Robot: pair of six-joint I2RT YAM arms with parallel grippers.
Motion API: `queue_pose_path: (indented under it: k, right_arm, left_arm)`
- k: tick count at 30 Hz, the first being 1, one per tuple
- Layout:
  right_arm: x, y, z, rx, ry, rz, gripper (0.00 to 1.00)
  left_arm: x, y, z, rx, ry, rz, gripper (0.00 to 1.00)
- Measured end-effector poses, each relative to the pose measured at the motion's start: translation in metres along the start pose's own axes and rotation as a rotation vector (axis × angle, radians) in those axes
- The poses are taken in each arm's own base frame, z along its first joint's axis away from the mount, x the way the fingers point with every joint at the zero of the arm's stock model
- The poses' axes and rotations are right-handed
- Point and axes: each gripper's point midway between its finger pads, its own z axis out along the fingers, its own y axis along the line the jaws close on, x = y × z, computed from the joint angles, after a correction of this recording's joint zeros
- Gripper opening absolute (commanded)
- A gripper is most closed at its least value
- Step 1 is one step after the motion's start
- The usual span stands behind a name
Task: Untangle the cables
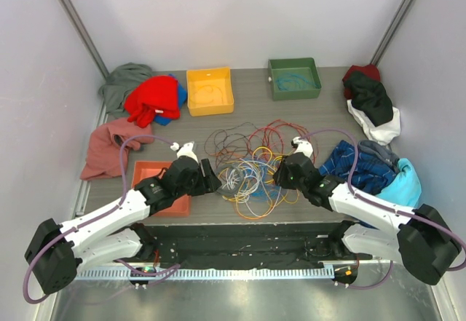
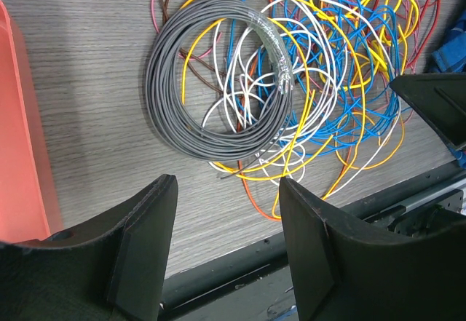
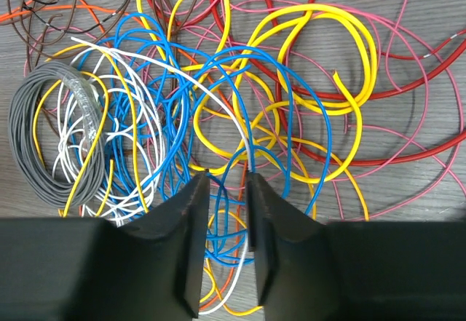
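Observation:
The cables point(image 1: 251, 164) lie as a tangle of red, pink, yellow, blue, white, orange and brown strands in the middle of the table. A grey coil point(image 2: 164, 81) sits at the tangle's left side and also shows in the right wrist view point(image 3: 29, 146). My left gripper point(image 1: 215, 179) is part open and empty point(image 2: 227, 190), over bare table just short of the coil. My right gripper point(image 1: 279, 175) hovers low over blue and white strands at the tangle's near right. Its jaws point(image 3: 227, 179) stand a narrow gap apart, and the strands run under and between them.
An orange-red tray point(image 1: 156, 183) lies left of my left gripper. A yellow bin point(image 1: 210, 90) and a green bin point(image 1: 293, 78) stand at the back. Cloth garments lie at the left point(image 1: 154, 99) and right point(image 1: 364, 164). The table's front edge point(image 2: 240, 263) is just below my left gripper.

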Motion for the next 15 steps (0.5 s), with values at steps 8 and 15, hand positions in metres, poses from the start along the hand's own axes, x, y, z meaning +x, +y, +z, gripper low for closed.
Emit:
queue_pose_path:
  k: [8, 15]
  right_arm:
    - [-0.004, 0.002, 0.001, -0.005, -0.018, 0.014, 0.01]
    - [-0.041, 0.021, -0.025, -0.038, -0.076, 0.004, 0.01]
  left_arm:
    - [0.0, 0.0, 0.0, 0.0, 0.0, 0.0, 0.62]
    - [-0.001, 0.0, 0.0, -0.001, -0.003, 0.001, 0.62]
